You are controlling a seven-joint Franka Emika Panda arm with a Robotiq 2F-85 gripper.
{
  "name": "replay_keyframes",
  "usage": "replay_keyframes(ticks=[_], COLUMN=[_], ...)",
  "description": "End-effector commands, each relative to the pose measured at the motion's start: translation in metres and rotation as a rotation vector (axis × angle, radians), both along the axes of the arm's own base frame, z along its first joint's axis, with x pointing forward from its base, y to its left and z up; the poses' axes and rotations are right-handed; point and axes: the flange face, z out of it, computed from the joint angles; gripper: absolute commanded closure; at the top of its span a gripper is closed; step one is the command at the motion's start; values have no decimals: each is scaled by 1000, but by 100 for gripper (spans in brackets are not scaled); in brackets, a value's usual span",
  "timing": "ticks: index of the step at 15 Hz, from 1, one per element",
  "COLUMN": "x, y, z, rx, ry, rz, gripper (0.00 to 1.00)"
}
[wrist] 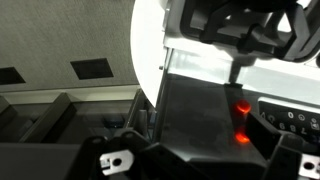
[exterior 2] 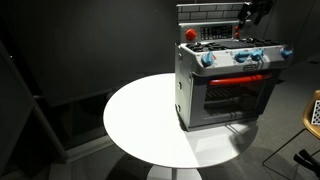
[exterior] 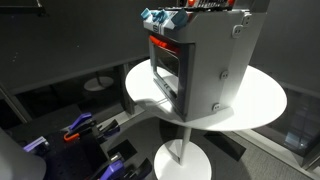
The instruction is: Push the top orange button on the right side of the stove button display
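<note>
table [exterior 2: 140,115]: one, round and white. It's well below the jaws, and in the wrist view it spreads out to the side of them [wrist: 150,40].

stove [exterior 2: 228,88]: just one, sitting on the table straight under the jaws. It's upright on its base. Counting the back panel, the long axis runs up and down. The door side faces the camera in one exterior view, and in the other you get the plain grey side wall as well.

door [exterior 2: 235,102]: one, dark glass, on the front well below the jaws. It's the only container-ish thing here, and I can't tell what's behind the glass.

red-orange strip [exterior 2: 238,78]: one, running sideways right above the door.

blue knobs [exterior 2: 207,58]: I count four along the top front edge, below the jaws and forward of them.

red knob [exterior 2: 190,33]: one, on the top at the far corner from the jaws.

orange buttons [wrist: 243,108]: two glowing spots in the wrist view, lined up one after the other. The nearer one is just past the fingertips with a gap between, and the second is further along the same line.

gripper [wrist: 237,72]: one, hanging over the stove's back corner [exterior 2: 252,14]. The fingers are open with nothing between them.
</note>
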Motion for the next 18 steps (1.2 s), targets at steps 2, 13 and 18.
replay_keyframes(ticks=[2,13,18], x=[11,18,16], y=[2,-3,-4], z=[7,3,6], rx=[-18,-44,-41], ry=[-16,-16,-9], rz=[-10,-12,-22], gripper=[0,0,0])
